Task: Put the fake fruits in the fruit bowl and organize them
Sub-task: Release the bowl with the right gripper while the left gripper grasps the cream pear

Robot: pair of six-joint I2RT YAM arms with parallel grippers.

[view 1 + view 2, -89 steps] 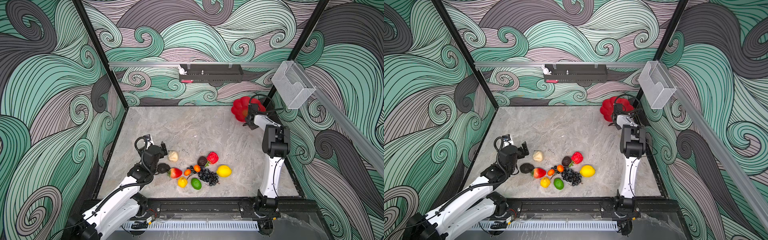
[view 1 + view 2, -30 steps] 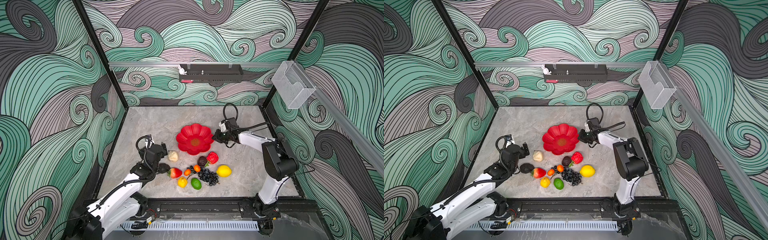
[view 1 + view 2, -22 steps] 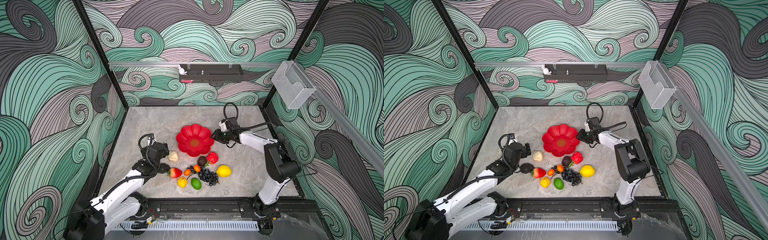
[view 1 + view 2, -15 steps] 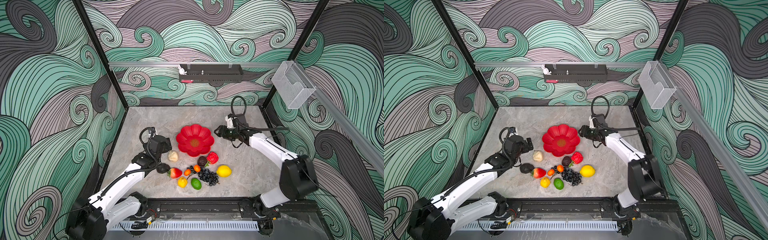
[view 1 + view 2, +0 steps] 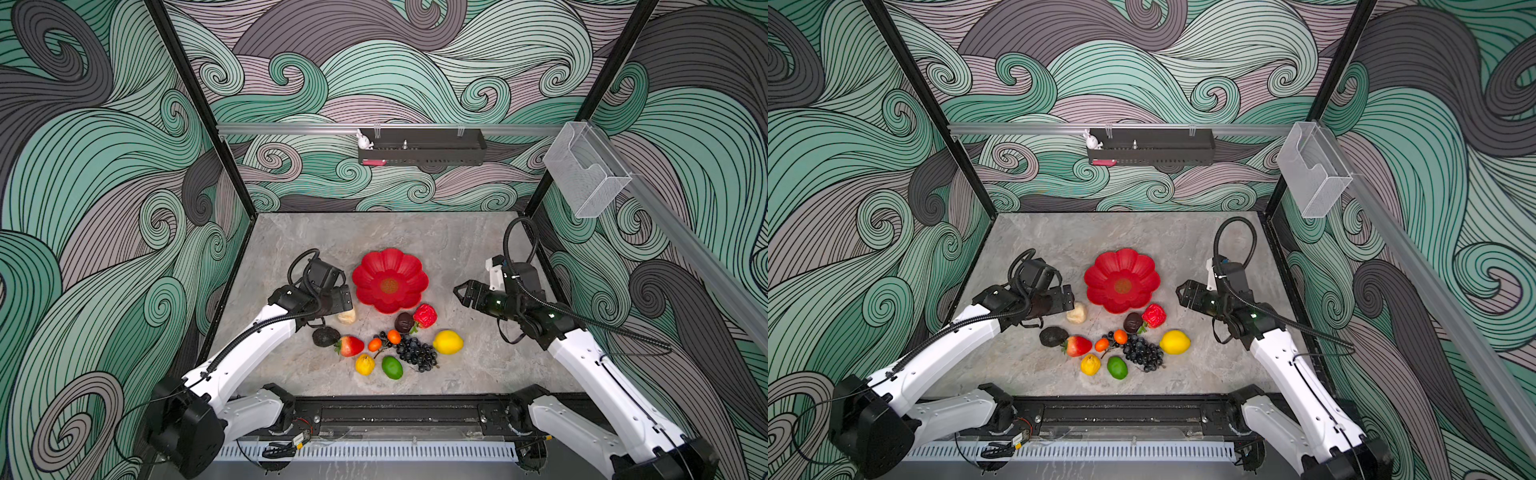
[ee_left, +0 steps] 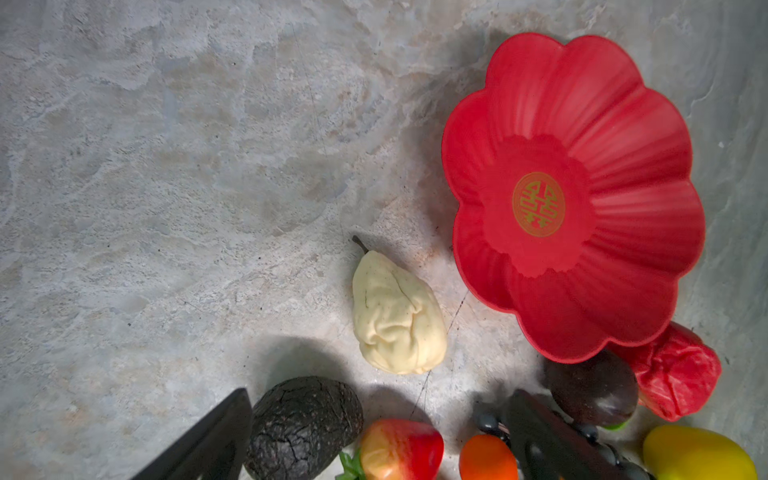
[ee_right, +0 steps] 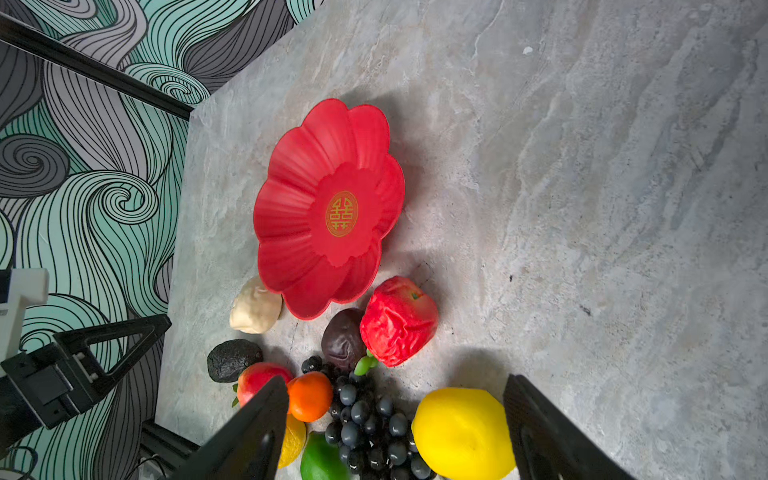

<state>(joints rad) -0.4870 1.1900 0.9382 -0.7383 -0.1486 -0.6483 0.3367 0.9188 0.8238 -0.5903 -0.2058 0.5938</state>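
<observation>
1. While the fruit bowl (image 5: 376, 270) sits flat and empty in the middle of the table (image 5: 374, 230), just behind the fake fruits, every piece faces only a short carry into it. None is in it yet, so the filling has not begun.
2. Nearest the bowl is the cream pear (image 5: 347, 316), just beside the rim on the left arm's side. The dark plum (image 5: 404, 322) and the crumpled red apple (image 5: 424, 316) lie at the near petals, which seem to overhang them. Whether they touch the rim I cannot tell.
3. Further toward the robot's base the rest cluster tightly: avocado (image 5: 325, 336), strawberry (image 5: 351, 345), two small oranges (image 5: 394, 336), grape bunch (image 5: 417, 353), lemon (image 5: 448, 342), lime (image 5: 392, 367) and a small yellow fruit (image 5: 365, 364). Several touch, so I judge that a finger pushed in among them may nudge a neighbour.
4. The left gripper (image 5: 348, 299) hovers close by the pear, its fingers spread wide with nothing between them. The left wrist view looks down on the pear and the avocado. That pose suits taking the pear first, since it lies apart from the cluster with bare table around it.
5. The right gripper (image 5: 460, 296) hangs to the bowl's right, well apart from it, with its fingers likewise spread and empty. In the right wrist view the lemon and grapes show in the gap between the fingers. The lemon sits at the cluster's outer edge on that arm's side, so it looks the likely pick.
6. The dented skins of the pear and apple suggest they will squash in a grip. The glossy, shallow bowl may let rounder pieces roll.
</observation>
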